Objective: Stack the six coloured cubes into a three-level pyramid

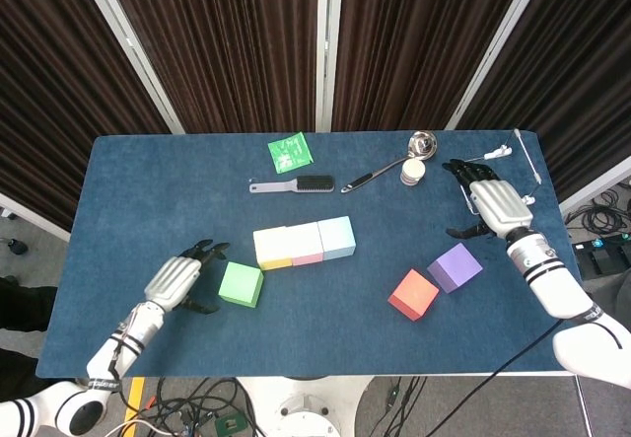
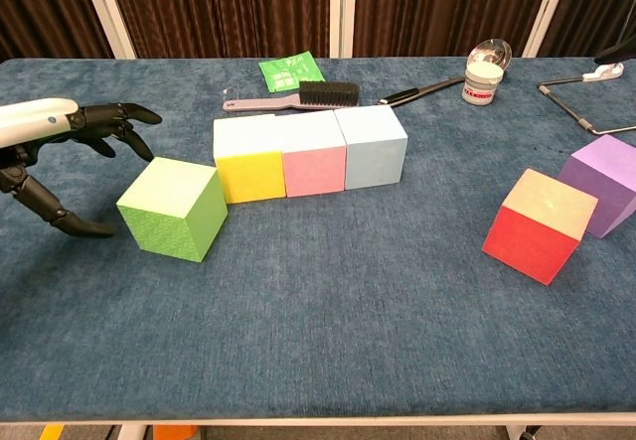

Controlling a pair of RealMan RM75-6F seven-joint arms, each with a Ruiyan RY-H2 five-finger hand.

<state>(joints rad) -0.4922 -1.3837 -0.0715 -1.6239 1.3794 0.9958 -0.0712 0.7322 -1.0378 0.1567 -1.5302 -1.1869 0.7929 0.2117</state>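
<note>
Left hand (image 2: 62, 157), fingers spread and empty, beside matte green cube (image 2: 172, 208); right hand (image 1: 490, 203) likewise spread, upper right, above felt tabletop (image 2: 328, 321).

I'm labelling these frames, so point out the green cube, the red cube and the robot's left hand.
green foam cube (image 2: 171, 220), chest view, front corner edge.
red foam cube (image 2: 540, 225), chest view, middle of cube.
left hand (image 1: 177, 281), head view, back of hand.

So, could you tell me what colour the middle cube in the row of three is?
Pink; the middle cube shows best in the chest view.
</note>
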